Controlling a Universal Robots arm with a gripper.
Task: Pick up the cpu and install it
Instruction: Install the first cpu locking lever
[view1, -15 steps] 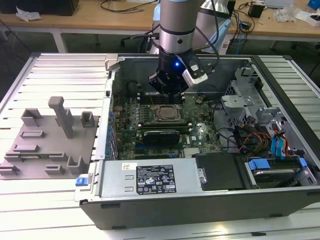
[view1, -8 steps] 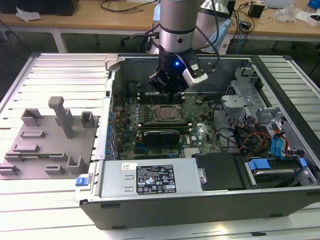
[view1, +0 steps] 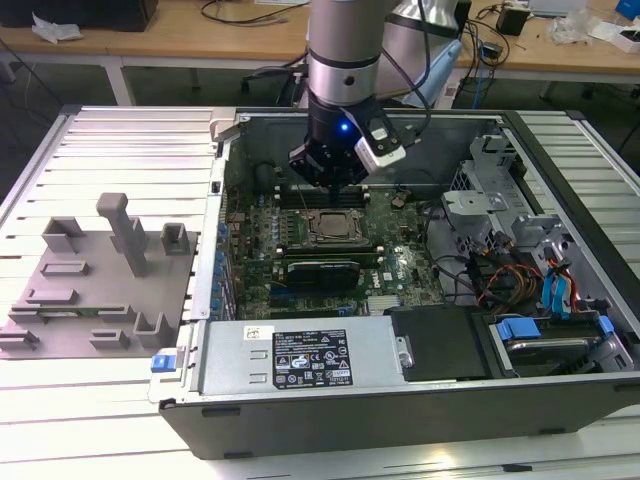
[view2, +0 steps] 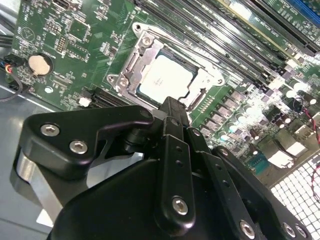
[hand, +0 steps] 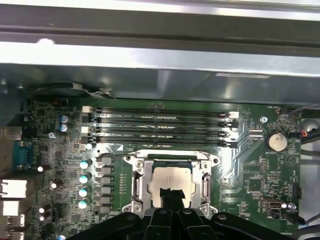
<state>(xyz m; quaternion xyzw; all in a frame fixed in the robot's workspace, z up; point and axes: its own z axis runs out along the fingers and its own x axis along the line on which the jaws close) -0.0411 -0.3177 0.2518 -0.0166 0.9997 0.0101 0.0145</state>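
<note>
Ribbed pale-metal table (view1: 100, 420) carries an open PC case (view1: 400, 425) w/ dark sheet-steel walls. Nearest in the exterior view is a flat silver cover (view1: 225, 350) w/ a printed label (view1: 310, 357). On the exterior view's left stands a matte grey moulded fixture (view1: 100, 280) of blocks and posts.

Further in is the green motherboard (view1: 395, 255), glossy and dense w/ small parts; long black memory slots (hand: 160, 125) run across it in the first wrist view. Seated flat inside the socket frame (view2: 131, 75) — bright stamped metal, square — is the cpu (view2: 165, 82), its top pale, silvery and smooth.

The black gripper (view2: 172, 106) hangs right over the chip, fingers drawn together w/ nothing between them. Whether the tips touch the cpu I can't tell.

Beyond the case — wooden benches (view1: 150, 45) w/ cables.
</note>
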